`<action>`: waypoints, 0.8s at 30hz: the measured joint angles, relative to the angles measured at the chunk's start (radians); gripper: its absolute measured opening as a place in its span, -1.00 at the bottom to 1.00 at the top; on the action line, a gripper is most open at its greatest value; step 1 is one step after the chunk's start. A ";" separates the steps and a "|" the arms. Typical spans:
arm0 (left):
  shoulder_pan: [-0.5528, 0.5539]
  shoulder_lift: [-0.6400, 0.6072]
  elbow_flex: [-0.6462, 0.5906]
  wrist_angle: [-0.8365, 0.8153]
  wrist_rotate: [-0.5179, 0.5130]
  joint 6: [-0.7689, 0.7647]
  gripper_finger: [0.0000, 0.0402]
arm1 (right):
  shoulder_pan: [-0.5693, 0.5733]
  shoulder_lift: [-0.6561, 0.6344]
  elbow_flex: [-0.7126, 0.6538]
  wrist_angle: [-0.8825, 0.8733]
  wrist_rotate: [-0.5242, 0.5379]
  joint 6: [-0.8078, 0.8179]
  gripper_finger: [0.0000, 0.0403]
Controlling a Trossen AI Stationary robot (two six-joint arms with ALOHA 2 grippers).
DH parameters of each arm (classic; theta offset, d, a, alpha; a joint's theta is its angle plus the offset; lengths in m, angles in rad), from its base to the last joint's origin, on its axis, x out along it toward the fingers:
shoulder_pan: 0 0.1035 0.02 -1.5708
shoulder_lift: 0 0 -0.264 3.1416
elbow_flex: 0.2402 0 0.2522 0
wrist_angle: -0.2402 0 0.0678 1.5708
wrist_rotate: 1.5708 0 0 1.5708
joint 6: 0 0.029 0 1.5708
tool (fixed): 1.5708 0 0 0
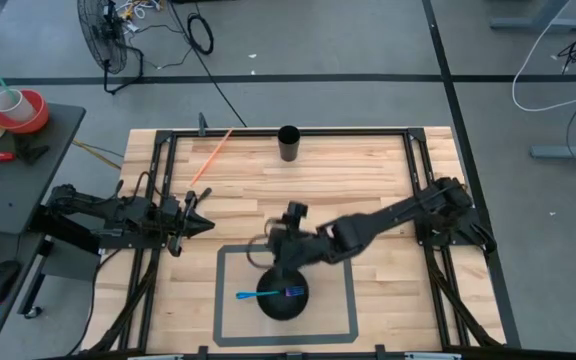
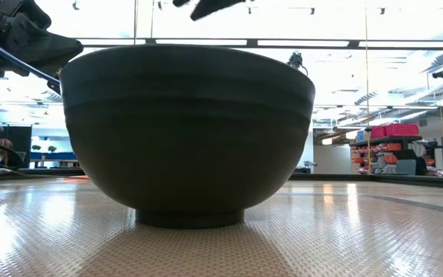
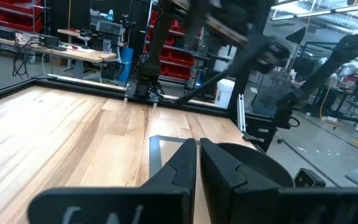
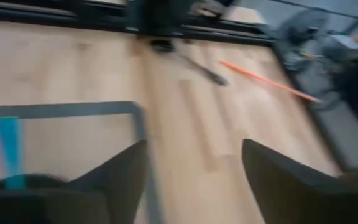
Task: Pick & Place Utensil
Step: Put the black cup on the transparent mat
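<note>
A black bowl [image 1: 284,300] stands inside a grey taped rectangle near the table's near edge; it fills the low view [image 2: 187,138]. A blue utensil [image 1: 260,295] lies in the bowl, its handle sticking out over the rim toward the table's left; the handle also shows in the right wrist view [image 4: 8,146]. My right gripper [image 1: 260,252] is open and empty, just above and beyond the bowl's far-left rim [image 4: 17,183]. My left gripper [image 1: 202,222] is shut and empty at the table's left, well away from the bowl.
An orange stick-like utensil [image 1: 211,158] lies at the far left of the table and also shows in the right wrist view [image 4: 266,79]. A black cup [image 1: 288,143] stands at the far edge. A black frame runs round the table's edge [image 1: 416,180].
</note>
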 joint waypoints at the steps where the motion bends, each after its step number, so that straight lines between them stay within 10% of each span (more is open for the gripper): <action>1: 0.000 0.000 0.000 0.000 0.000 0.000 -0.87 | -0.018 -0.001 0.000 -0.006 0.016 -0.003 0.45; 9: 0.000 0.000 0.000 0.000 0.000 0.000 -0.87 | -0.237 0.003 -0.078 -0.041 0.074 0.025 0.96; 24: 0.000 0.000 0.000 0.000 0.000 0.000 -0.87 | -0.638 0.004 -0.401 0.366 -0.122 0.178 0.94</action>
